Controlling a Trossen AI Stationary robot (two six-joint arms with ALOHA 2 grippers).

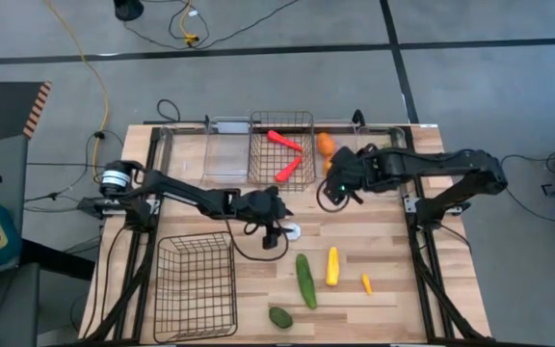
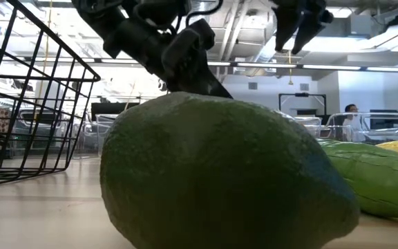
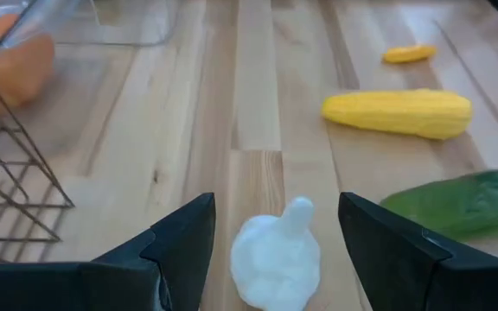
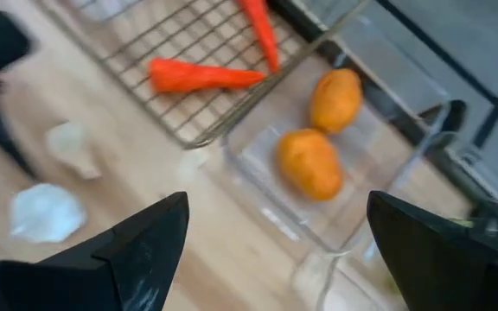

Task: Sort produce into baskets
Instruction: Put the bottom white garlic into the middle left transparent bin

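Nearest the table's front edge lies the dark green pear-shaped toy avocado (image 1: 280, 317), with the larger dark wire-mesh basket (image 1: 196, 286) standing off to its left. Just behind the avocado are a long green toy cucumber (image 1: 305, 280), a yellow toy squash (image 1: 332, 266) and a tiny yellow piece (image 1: 366, 283), all loose on the pale wooden table (image 1: 383, 241). Farther in, at the middle of the table, the left gripper (image 3: 275, 246) is down low with its two dark fingers part open on either side of a white bulb-shaped toy garlic (image 3: 277, 257); the jaws stand clear of it on both sides, so nothing is gripped yet. I'd say the step in hand is picking up this garlic. The next move, as I judge it, calls for bringing the fingers together on the bulb squarely, since its rounded body could squirt out, then lifting and carrying it to a container. Beyond, the right gripper (image 4: 271, 242) hangs over the table's far side, jaws wide and holding nothing, above a narrow clear plastic bin (image 4: 379, 130) that holds two orange toy fruits (image 4: 309, 162). Beside that, the smaller wire-mesh basket (image 1: 281, 148) holds two red-orange toy carrots (image 1: 285, 143), and another clear bin (image 1: 225, 149) sits to its left.
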